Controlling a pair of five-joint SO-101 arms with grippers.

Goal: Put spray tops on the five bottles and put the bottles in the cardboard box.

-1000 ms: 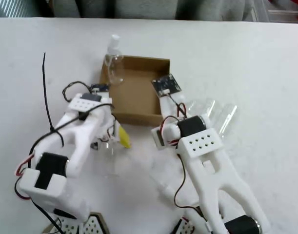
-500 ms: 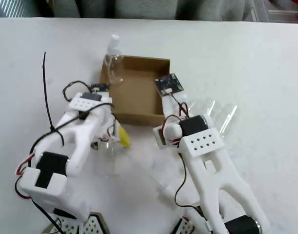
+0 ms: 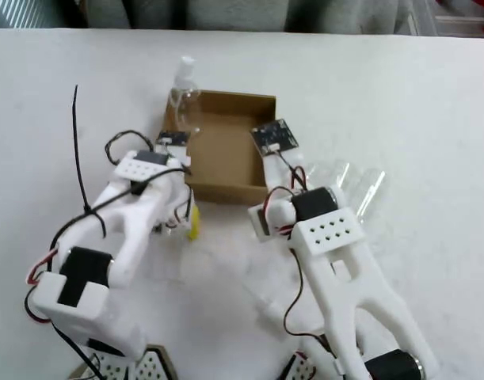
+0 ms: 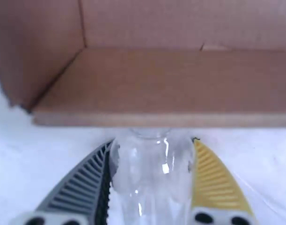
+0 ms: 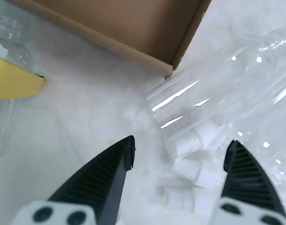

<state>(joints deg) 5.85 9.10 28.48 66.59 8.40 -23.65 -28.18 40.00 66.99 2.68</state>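
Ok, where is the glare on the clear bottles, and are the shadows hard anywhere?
Right wrist view: bright streaks run along the lying bottles. Left wrist view: small highlights on the bottle in the left tool. High view: the lying bottles beside the box barely stand out from the white table; shadows are faint, none hard.

Prob. robotics lab: white table [image 3: 384, 87], exposed wires [image 3: 78, 150].

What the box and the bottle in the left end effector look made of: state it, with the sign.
The box: matte brown cardboard, by its raw, fibrous cut edge. The bottle: clear glossy plastic, probably; see-through, with bright glints.
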